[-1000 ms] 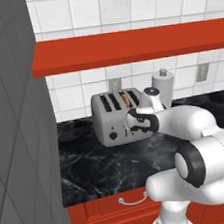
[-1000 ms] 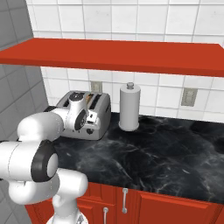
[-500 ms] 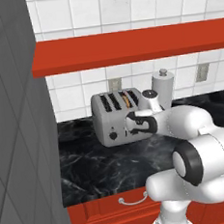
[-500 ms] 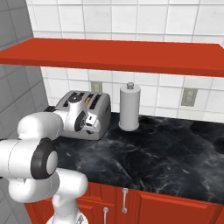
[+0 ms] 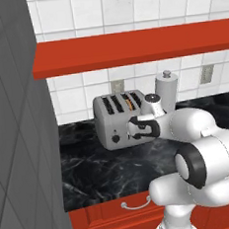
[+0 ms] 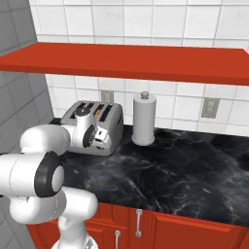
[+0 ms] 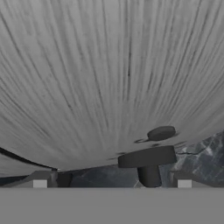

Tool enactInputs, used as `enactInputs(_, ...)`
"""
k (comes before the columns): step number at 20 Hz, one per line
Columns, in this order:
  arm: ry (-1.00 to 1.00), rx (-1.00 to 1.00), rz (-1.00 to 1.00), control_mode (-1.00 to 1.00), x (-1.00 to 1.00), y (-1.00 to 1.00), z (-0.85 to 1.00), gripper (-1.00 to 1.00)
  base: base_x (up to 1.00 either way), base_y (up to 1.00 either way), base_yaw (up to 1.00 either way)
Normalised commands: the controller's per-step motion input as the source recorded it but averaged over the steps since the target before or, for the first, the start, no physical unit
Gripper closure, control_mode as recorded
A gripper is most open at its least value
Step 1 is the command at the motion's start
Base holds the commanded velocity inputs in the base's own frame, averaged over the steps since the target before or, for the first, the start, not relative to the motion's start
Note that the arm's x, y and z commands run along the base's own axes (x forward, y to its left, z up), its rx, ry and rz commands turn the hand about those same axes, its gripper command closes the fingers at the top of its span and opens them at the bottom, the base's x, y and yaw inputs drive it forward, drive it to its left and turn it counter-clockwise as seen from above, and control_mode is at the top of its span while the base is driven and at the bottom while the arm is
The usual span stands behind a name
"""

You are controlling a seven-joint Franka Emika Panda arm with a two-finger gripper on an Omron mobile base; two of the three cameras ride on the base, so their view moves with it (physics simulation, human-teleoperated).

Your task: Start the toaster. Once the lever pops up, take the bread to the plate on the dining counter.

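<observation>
From the left base camera, the toaster [image 5: 118, 118] sits on the black marble countertop [image 5: 107, 171] against the tiled wall, below a red shelf [image 5: 129, 45]. A golden edge of the bread [image 5: 130, 102] shows in one of its right-hand slots, sunk low. The arm reaches in from the lower right, and the gripper [image 5: 136, 128] is pressed up close to the toaster's front face, next to a black knob [image 5: 116, 138]. A grey paper towel roll [image 5: 167, 90] stands upright just behind the wrist.

From the right base camera, the toaster [image 6: 95, 125] is left of the paper towel roll [image 6: 144, 119], the two close but apart. The bread [image 6: 99, 111] peeks out of a slot. The gripper [image 6: 102, 138] sits at the toaster's front.

Through the hand camera, the toaster's brushed grey wall [image 7: 109, 74] looms very near. A black lever [image 7: 147, 157] juts out of it, between the two spread fingertips [image 7: 40, 179], which stand wide apart and grasp nothing. A knob [image 7: 161, 133] sits just above the lever.
</observation>
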Motion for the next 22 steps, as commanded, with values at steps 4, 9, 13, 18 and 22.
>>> enactInputs(4,0.0,0.0,0.0,-1.0,0.0,0.0,-0.24,-1.0,0.0,0.0,0.0)
enactInputs(9,0.0,0.0,0.0,-1.0,-0.01,0.0,-0.13,-1.0,0.0,0.0,0.0)
enactInputs(13,-0.02,0.0,0.0,-1.0,-0.08,-0.06,0.05,-1.0,0.0,0.0,0.0)
enactInputs(18,0.0,0.0,0.0,-1.0,0.0,-0.05,0.21,-1.0,0.0,0.0,0.0)
enactInputs(22,0.0,0.0,0.0,-1.0,0.0,0.0,0.34,-1.0,0.0,0.0,0.0)
